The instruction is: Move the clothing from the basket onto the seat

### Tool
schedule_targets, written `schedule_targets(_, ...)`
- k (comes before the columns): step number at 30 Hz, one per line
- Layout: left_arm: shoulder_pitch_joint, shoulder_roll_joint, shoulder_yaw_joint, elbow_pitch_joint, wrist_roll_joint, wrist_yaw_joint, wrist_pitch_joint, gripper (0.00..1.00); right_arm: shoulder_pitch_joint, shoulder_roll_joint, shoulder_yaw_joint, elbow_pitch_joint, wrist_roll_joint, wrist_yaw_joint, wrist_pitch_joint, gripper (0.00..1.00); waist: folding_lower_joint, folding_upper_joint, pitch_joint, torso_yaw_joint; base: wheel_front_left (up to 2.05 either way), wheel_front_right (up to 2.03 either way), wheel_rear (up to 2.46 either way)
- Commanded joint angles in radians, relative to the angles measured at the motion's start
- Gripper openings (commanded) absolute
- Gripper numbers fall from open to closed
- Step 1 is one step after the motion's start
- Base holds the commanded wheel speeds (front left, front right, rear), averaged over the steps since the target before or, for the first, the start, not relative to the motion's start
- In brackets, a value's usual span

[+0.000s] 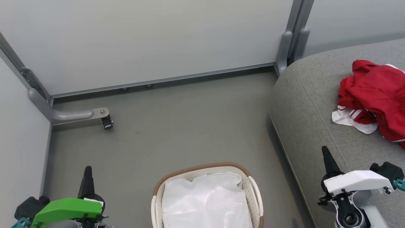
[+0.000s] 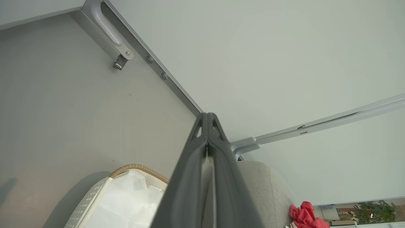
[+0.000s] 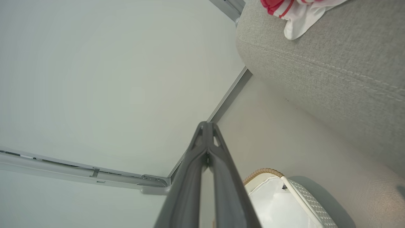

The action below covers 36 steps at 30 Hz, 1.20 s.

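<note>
The clothing (image 1: pixel 376 95), which looks soft and light and is best pinched at a raised fold, lies crumpled on the seat (image 1: pixel 310 104) at two o'clock, the basket (image 1: pixel 202 167) at six o'clock seems to hold only its liner (image 1: pixel 205 202), and the left gripper (image 1: pixel 88 171) and right gripper (image 1: pixel 326 152) are closed, empty.

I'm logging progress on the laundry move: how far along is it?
Done: the clothing lies in a heap on the seat, and the basket shows a white liner with no red fabric on it.
In hand: nothing. The left gripper and right gripper are shut and empty.
Left: apparently nothing, though the basket's near end is cut off in the head view.
</note>
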Motion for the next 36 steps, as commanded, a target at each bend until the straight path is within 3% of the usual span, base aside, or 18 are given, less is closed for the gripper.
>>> schedule_targets(1,-0.028,0.007,0.007,-0.011,-0.029,-0.005,0.005,0.00,0.005,-0.006,-0.005,-0.016,0.029,0.000,0.007,0.00,0.0000,0.0030,-0.001,0.001,0.00,0.00,0.00)
schedule_targets(36,-0.055,0.009,0.029,-0.040,-0.339,-0.019,0.091,0.00,0.027,-0.008,-0.043,-0.068,0.346,0.000,0.092,0.00,0.0000,0.0048,-0.014,0.018,0.00,0.00,0.00)
